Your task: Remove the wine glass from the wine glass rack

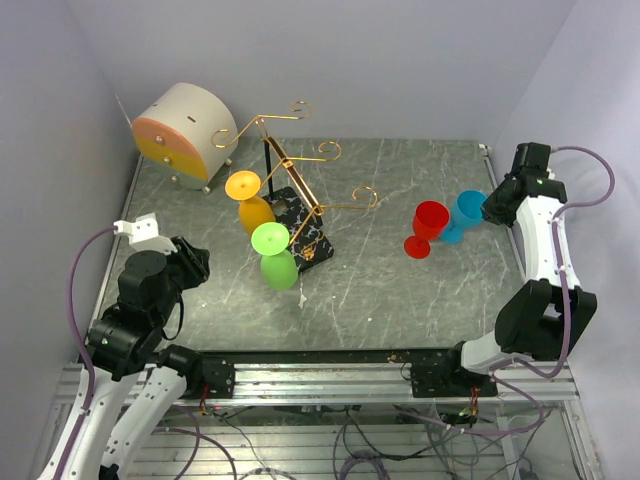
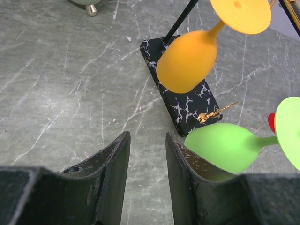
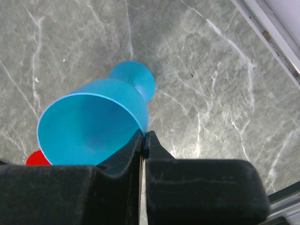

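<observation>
Nearest us, the left gripper (image 2: 146, 140) hovers well above the table on the near-left side of the wine glass rack (image 1: 312, 240). Its jaws are roughly half open with only bare table (image 1: 400, 300) showing between them, so it has hold of nothing. Just ahead of it the green wine glass (image 2: 220, 147) hangs upside down from the rack's nearest scroll arm, with its bowl beside the near corner of the marble base (image 2: 190, 105). Off to the right of the rack, well apart from it, the red wine glass (image 1: 430, 220) stands on its foot on the table. The blue wine glass (image 3: 89, 126) stands just behind it. The right gripper (image 3: 144, 140) sits at that blue rim with its jaws pressed together. Whether they nip the rim or merely touch it, I cannot tell. Further back, the orange wine glass (image 2: 187, 58) hangs bowl-down over the base's far half. Beyond the rack's far-left end sits the round drawer box (image 1: 185, 130). By my reading that is two glasses off and two to go, with green the likely next pick.
</observation>
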`<state>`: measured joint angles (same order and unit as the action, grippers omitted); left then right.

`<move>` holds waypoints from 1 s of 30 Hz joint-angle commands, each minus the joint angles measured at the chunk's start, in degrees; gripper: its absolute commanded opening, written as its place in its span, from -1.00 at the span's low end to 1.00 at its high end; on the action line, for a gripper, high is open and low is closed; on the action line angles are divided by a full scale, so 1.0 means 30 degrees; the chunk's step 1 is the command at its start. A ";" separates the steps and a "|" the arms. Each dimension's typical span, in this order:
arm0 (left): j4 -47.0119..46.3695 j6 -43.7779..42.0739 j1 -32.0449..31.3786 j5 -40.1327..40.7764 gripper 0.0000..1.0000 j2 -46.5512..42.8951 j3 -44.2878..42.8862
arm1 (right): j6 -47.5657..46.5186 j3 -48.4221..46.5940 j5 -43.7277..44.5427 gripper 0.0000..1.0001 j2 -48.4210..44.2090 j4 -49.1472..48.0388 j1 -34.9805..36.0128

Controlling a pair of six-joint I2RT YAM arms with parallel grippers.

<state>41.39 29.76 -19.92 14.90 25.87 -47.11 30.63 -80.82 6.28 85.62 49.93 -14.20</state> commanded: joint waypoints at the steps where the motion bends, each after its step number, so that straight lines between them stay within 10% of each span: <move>1: -0.0817 -0.0280 0.0049 0.0365 -0.06 -0.0038 0.0078 | 0.0012 0.0934 0.0129 -1.00 -0.1081 -0.0644 0.0001; 17: -0.0832 -0.0365 0.0049 0.0243 -0.07 -0.0207 0.0063 | -0.0194 0.3039 -0.0356 -0.99 -0.1878 -0.1313 0.0015; 30: -0.0701 -0.0341 0.0050 0.0334 -0.07 -0.0280 0.0045 | -0.0867 0.2002 -0.0894 -0.49 -0.2250 -0.0984 0.0015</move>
<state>41.39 29.34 -19.92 14.87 25.43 -47.09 29.26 -72.01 4.23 80.75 46.70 -14.17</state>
